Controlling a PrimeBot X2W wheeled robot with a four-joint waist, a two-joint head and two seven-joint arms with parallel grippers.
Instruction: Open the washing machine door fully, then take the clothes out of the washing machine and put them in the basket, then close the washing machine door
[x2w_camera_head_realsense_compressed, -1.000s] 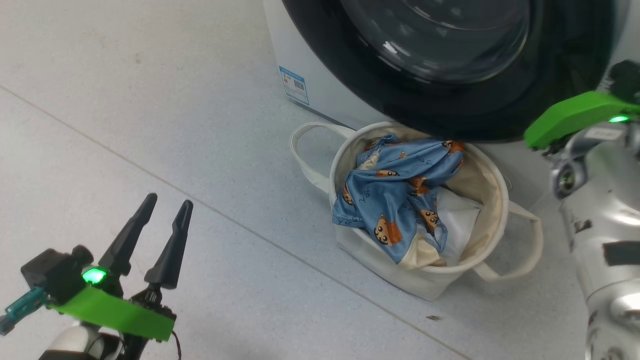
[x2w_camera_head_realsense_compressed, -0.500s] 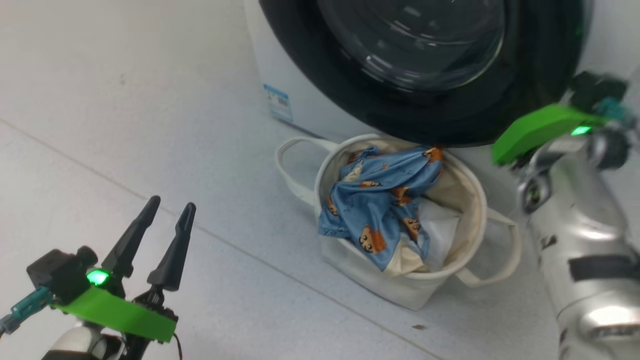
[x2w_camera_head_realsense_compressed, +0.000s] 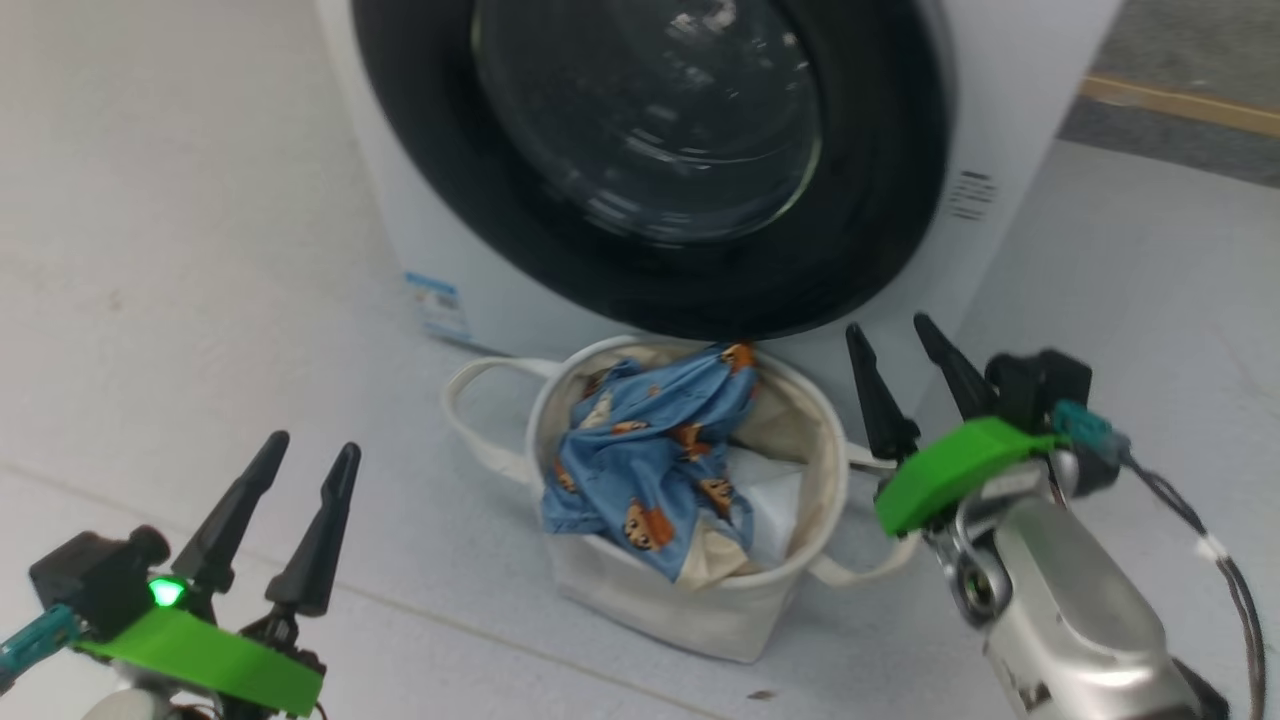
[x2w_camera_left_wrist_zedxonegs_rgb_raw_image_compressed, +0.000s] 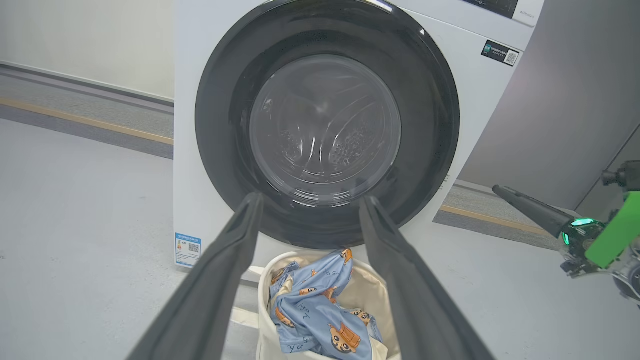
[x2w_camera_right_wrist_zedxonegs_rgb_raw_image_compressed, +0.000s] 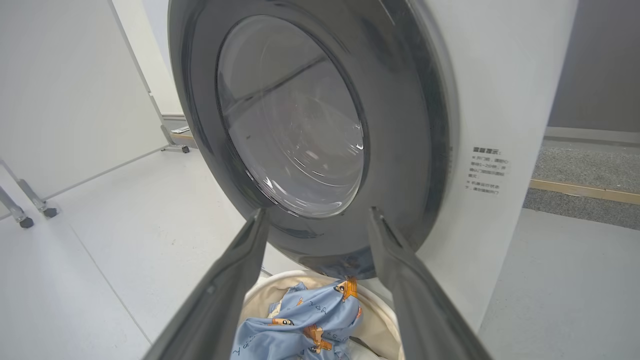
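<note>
At far left the left gripper (x2w_camera_head_realsense_compressed: 311, 446) hangs with fingers spread, holding nothing, the clothes (x2w_camera_head_realsense_compressed: 650, 460) heaped in the basket (x2w_camera_head_realsense_compressed: 650, 615) on the floor (x2w_camera_head_realsense_compressed: 200, 300) right below the shut washing machine door (x2w_camera_head_realsense_compressed: 650, 130) of the washing machine (x2w_camera_head_realsense_compressed: 1010, 120), the right gripper (x2w_camera_head_realsense_compressed: 886, 326) just beside the basket, fingers spread, holding nothing.

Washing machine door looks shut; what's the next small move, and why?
Probably draw the right claw back to rest. The washing machine door looks fully shut, the clothes lie in the basket, and both it and the left claw stand open, empty, so little remains.
</note>
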